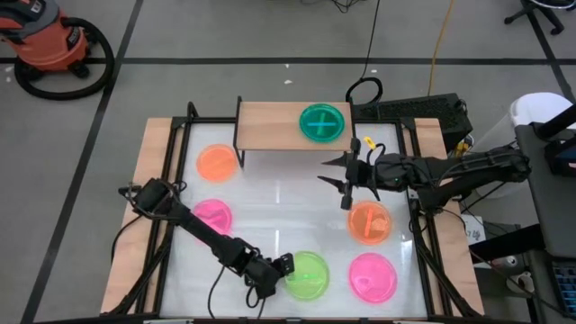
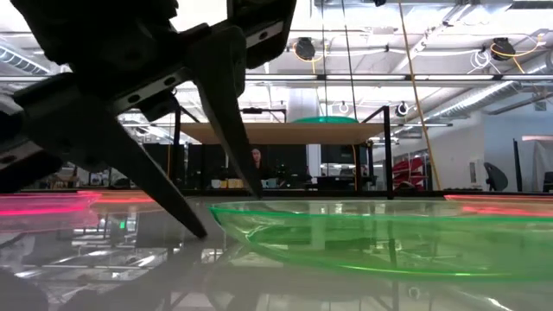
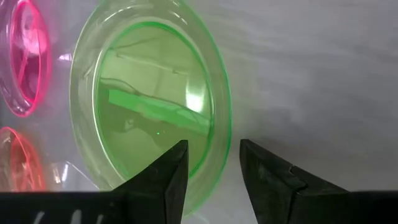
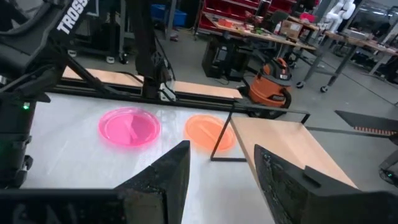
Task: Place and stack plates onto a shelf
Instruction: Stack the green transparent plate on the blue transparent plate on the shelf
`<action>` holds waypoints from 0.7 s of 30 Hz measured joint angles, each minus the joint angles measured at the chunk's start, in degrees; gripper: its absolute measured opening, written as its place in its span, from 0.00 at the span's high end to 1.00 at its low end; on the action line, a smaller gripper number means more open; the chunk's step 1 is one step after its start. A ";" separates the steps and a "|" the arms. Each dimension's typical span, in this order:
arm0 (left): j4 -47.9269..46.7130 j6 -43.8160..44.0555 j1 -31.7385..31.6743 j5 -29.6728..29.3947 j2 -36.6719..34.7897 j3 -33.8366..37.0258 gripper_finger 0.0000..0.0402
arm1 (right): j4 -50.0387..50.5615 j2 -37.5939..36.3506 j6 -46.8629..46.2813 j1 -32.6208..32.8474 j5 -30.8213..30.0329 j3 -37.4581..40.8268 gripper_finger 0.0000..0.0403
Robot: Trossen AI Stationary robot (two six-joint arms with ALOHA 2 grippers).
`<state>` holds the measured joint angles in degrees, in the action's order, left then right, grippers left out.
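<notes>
A light green plate (image 1: 308, 274) lies flat on the white table near its front edge. My left gripper (image 3: 214, 146) is open, low over the plate's left rim (image 3: 219, 134): one finger (image 3: 168, 177) stands over the plate's inside, the other (image 3: 267, 180) outside it. The wooden shelf (image 1: 279, 126) at the far side carries a dark green plate (image 1: 321, 122). My right gripper (image 1: 328, 173) is open, raised above the table in front of the shelf, holding nothing.
On the table lie an orange plate (image 1: 217, 163) and a pink plate (image 1: 212, 216) at the left, and an orange plate (image 1: 369, 222) and a pink plate (image 1: 373, 275) at the right. The shelf's left half (image 1: 265, 124) is bare wood.
</notes>
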<state>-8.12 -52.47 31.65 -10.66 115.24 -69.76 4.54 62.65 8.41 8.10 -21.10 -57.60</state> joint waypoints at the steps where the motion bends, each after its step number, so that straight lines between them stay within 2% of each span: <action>1: 0.00 -0.46 -0.04 -0.07 0.00 0.00 0.62 | -0.01 0.00 -0.01 0.00 -0.04 0.10 0.60; 5: -0.09 -2.39 -0.12 -0.13 0.04 0.00 0.69 | 0.07 0.00 -0.06 0.00 -0.02 0.28 0.60; 14: 0.94 -4.31 -0.30 -0.58 0.20 0.07 0.97 | -5.94 -0.02 1.59 0.06 0.22 0.30 0.60; 21: 0.51 -4.88 -0.59 -6.50 -1.91 0.11 0.99 | -10.72 -1.30 4.81 1.70 0.36 0.32 0.60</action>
<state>-7.61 -57.35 31.06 -17.15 113.33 -69.65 -6.18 61.36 13.22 9.80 -20.74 -57.28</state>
